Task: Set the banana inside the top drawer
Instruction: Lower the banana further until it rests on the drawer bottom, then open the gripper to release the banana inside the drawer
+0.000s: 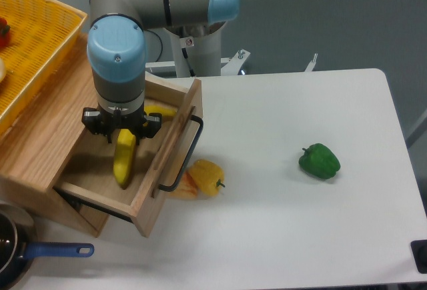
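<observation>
hovering over the open top drawer (143, 193), the gripper (122, 129) sits above the banana (123, 162) lying inside; jaw state unclear; next, retreat upward.

The top drawer (150, 193) stands pulled out from the cabinet (40, 137) at the table's (287, 237) left side. The banana (123, 160) lies inside the drawer, lengthwise front to back, with the gripper (121, 129) directly above its rear half. A basket (40, 43) sits on the cabinet top, to the rear left. A bell pepper (207, 177) rests on the table just beside the drawer handle (183, 157), to its right. A second pepper (319, 161) lies well apart, further right. A pan (20, 253) sits at the front left corner, before the cabinet.
</observation>
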Robot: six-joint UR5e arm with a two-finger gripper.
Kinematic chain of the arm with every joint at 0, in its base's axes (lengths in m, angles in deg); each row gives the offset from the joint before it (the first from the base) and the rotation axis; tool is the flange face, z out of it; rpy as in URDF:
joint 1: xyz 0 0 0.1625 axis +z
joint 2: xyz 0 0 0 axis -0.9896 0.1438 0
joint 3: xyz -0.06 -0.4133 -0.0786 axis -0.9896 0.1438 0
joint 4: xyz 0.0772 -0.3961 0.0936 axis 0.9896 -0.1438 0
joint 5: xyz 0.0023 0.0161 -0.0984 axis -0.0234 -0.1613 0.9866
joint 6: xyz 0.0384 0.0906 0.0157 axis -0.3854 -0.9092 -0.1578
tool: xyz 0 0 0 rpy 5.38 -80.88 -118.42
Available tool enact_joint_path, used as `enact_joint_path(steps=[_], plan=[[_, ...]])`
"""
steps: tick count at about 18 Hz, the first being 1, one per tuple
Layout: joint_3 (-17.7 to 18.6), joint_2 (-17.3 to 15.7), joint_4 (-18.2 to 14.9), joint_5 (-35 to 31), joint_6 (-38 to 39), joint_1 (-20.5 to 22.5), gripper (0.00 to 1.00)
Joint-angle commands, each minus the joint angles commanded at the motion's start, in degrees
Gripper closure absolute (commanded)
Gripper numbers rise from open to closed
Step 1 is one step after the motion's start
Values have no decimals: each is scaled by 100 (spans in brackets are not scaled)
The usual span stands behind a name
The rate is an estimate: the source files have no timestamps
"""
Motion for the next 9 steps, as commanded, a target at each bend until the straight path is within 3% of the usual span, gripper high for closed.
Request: enact_joint_path(steps=[9], plan=[[-53, -123, 0, 0, 0, 18, 42]])
